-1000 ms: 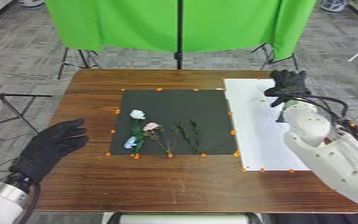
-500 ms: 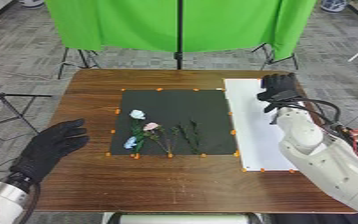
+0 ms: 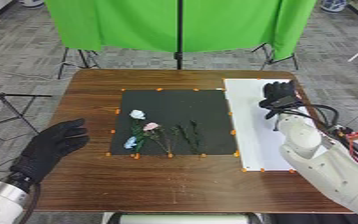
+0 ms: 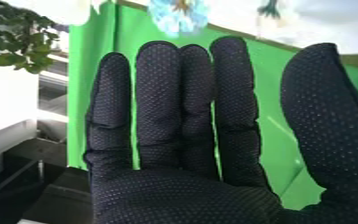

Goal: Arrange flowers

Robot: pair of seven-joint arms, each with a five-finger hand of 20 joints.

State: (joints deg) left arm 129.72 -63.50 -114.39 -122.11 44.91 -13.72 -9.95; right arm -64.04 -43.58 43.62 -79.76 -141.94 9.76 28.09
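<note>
Flower layout: right hand open over the white board, nothing gripped

Black mat (image 3: 175, 100) lies on the brown table (image 3: 175, 190), its edges marked by orange tabs (image 3: 159, 89), probably to fix the work area. On it: white flower (image 3: 136, 114) farthest from robot, pink flower (image 3: 151, 126) nearer, blue flower (image 3: 129, 142) nearer still, on the mat's left side. Green sprigs (image 3: 195, 134) lie to the right of the pink flower. The pink flower's stem points toward the robot, bloom away; likely this leaves the head unpressed and the stem free to grasp.

Right hand (image 3: 280, 96): over the far part of the white board (image 3: 260, 155), beside the mat. Fingers straight, thumb spread apart, holding nothing. Right wrist view gives a pale blue bloom (image 4: 177, 16), white petals (image 4: 69, 11) and a green tip (image 4: 270, 9) beyond the fingers. Cannot tell whether these rest on the board. Open posture presumably suits an approach to a thin stem.

Left hand (image 3: 58, 142): left of the mat, open, empty, well apart from the flowers. Reads as waiting, placed so as not to crowd the right arm.

Assessment: arrangement looks unfinished. Next move probably calls for a light pinch on a stem, clear of the petals. Risks: thin stems slipping through gloved fingers, or a neighbouring stem dragged along.
</note>
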